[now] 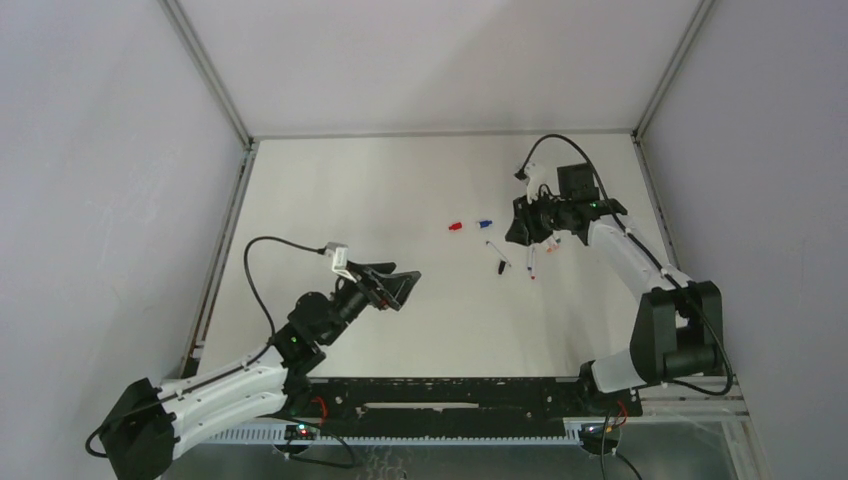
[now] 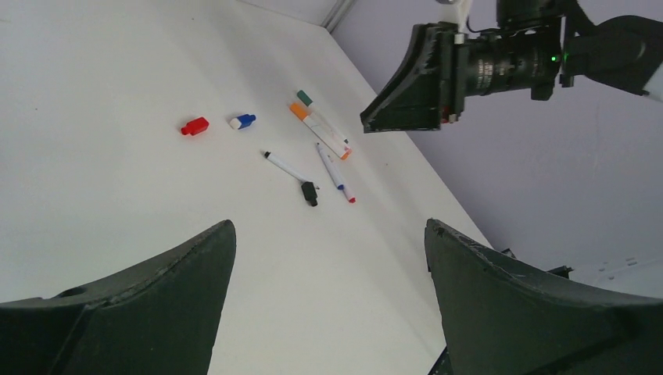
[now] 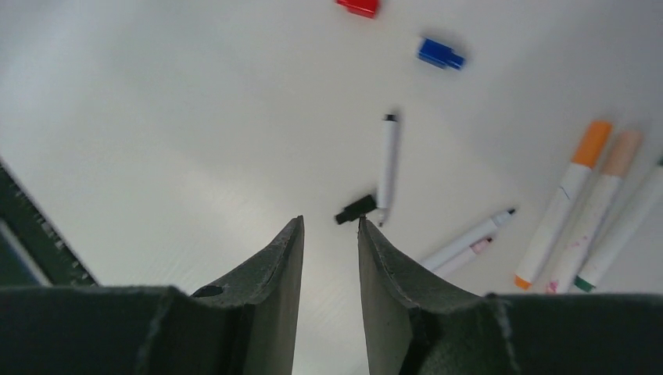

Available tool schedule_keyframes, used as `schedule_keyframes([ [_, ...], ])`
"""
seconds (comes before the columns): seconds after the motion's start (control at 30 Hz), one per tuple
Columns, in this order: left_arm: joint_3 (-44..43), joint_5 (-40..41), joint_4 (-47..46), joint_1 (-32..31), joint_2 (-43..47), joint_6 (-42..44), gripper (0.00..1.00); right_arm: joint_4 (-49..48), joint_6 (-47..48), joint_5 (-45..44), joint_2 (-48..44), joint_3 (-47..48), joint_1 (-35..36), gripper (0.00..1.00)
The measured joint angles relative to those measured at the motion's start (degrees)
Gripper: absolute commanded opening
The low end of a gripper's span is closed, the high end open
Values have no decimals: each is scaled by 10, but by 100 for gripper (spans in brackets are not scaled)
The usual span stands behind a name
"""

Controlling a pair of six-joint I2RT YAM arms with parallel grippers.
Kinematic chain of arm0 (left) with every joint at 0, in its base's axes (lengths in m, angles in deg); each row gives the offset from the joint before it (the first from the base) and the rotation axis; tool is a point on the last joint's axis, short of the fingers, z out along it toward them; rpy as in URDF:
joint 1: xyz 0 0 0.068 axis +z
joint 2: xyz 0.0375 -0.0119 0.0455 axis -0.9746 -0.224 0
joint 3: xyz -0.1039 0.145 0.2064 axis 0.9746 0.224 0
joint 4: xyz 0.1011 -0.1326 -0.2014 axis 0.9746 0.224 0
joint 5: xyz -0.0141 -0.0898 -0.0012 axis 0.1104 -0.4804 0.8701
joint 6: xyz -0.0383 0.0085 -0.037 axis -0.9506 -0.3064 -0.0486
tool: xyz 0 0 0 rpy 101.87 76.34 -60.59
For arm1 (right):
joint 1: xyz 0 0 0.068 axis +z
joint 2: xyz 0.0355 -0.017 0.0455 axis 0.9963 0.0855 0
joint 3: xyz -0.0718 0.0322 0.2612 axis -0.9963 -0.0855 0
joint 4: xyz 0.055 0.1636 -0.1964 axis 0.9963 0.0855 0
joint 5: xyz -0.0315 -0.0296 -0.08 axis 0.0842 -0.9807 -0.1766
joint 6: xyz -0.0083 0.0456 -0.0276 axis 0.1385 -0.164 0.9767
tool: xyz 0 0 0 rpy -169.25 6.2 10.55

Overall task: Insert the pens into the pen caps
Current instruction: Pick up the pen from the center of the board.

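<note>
While the left gripper (image 2: 328, 225) hangs wide open over the desk (image 2: 94, 117), the right gripper (image 3: 329, 223) stands narrowly parted and empty near the black cap (image 3: 356, 208). The pens (image 3: 388, 168) lie loose beside that cap, with the red cap (image 3: 358, 6) and blue cap (image 3: 440, 53) farther off.

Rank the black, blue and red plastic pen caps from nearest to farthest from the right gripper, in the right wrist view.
1. black plastic cap: right at the right gripper.
2. blue plastic cap: farther ahead, rightward.
3. red plastic cap: farthest, top edge.
</note>
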Motion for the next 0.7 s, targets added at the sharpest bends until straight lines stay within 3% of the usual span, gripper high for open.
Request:
schedule_keyframes([
  [0.23, 12, 11, -12, 2, 4, 0, 93, -37, -64, -109, 51, 0, 8, 40],
  [0.7, 10, 12, -17, 7, -63, 6, 92, 3, -73, -99, 97, 33, -10, 32],
])
